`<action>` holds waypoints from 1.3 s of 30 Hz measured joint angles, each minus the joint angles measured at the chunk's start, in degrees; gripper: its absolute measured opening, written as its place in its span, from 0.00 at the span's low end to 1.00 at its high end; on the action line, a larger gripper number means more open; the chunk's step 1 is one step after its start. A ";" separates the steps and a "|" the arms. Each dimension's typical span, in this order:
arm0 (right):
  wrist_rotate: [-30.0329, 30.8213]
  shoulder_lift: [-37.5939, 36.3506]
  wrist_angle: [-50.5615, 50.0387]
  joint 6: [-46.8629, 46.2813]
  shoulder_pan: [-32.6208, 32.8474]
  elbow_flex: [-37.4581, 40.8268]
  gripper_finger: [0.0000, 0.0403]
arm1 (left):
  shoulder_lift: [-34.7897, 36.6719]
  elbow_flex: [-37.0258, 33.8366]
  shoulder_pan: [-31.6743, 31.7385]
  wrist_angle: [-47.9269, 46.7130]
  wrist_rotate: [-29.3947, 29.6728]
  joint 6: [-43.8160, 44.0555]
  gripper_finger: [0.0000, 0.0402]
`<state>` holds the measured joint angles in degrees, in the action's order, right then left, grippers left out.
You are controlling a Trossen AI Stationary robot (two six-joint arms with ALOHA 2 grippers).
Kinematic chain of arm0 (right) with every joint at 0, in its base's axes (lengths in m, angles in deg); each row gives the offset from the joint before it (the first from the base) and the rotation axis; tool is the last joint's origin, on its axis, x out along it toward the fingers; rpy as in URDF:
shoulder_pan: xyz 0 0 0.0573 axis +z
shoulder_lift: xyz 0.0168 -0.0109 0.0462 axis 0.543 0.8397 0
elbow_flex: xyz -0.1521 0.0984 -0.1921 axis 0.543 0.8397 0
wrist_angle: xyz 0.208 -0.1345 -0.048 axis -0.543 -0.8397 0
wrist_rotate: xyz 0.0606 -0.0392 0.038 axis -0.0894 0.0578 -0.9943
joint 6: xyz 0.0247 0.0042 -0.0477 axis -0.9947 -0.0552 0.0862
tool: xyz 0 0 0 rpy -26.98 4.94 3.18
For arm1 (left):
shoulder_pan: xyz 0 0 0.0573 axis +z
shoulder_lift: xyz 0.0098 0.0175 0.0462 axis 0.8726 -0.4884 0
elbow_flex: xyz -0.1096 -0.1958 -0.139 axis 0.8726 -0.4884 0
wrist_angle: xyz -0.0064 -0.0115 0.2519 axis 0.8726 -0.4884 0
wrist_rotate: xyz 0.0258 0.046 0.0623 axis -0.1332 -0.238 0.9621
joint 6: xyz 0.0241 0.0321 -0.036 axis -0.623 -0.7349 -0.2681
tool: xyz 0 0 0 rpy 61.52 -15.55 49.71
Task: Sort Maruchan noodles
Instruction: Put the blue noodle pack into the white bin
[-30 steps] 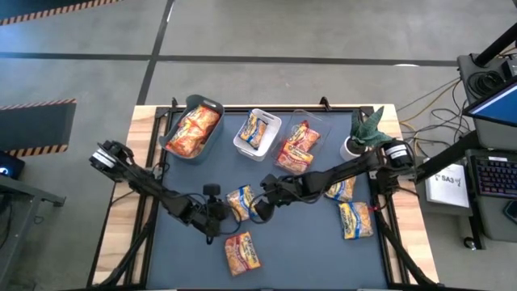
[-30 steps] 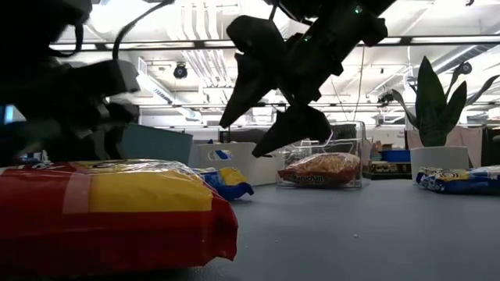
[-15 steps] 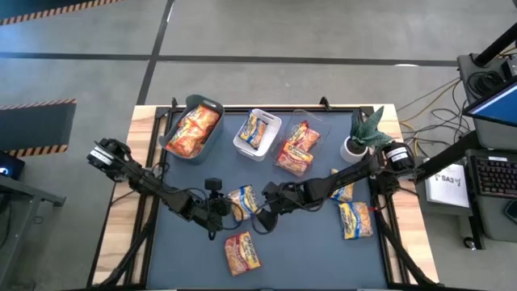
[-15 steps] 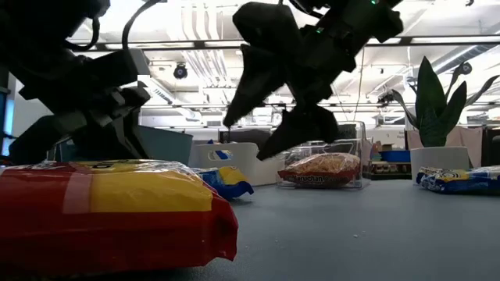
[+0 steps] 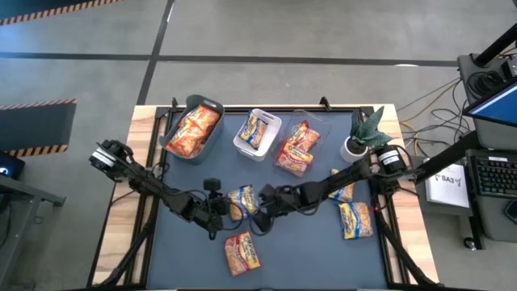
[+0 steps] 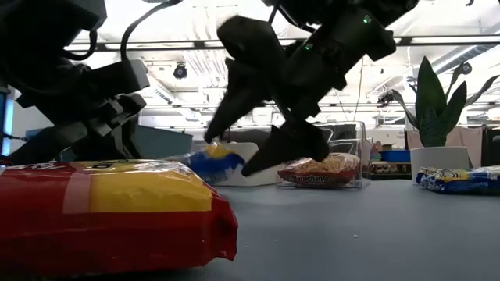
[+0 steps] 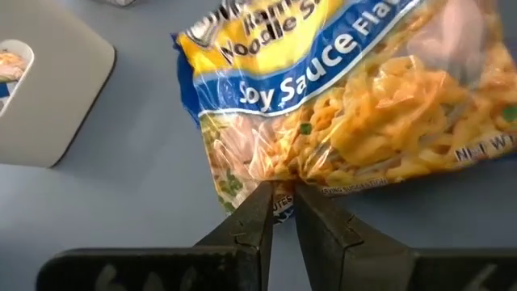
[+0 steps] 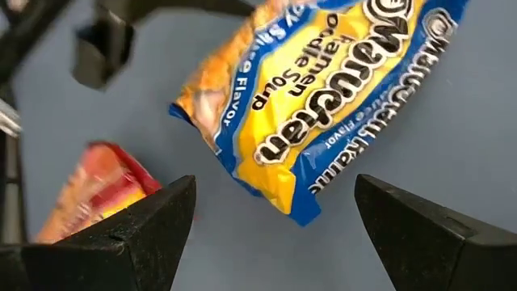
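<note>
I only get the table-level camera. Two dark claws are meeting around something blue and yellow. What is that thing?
Observer: It is a ramen packet. The left wrist view reads "Soy Sauce Flavor" on it.
Operator: Is either claw actually holding it?
Observer: Yes. The left gripper pinches the packet's edge, its two fingers shut on the crinkled plastic.
Operator: And the other claw?
Observer: The right gripper is wide open. Its own camera shows one finger to each side of the packet, and no contact can be seen.
</note>
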<state>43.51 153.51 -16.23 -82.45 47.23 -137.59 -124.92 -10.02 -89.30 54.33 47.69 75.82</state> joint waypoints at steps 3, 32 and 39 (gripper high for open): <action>0.00 -0.02 1.89 -0.04 -0.45 0.00 0.81 | -0.02 -0.64 0.01 0.03 -0.32 1.17 0.09; -1.65 0.10 3.80 1.92 -2.75 1.20 0.81 | 6.81 -0.66 -1.86 6.07 -5.22 -0.74 0.09; -1.64 0.10 4.06 0.57 -1.55 2.14 0.81 | 3.48 -1.25 -1.84 6.50 -5.15 1.82 0.09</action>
<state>41.87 153.61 -12.18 -81.88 45.68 -135.46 -121.44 -11.27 -91.14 60.83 42.54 77.64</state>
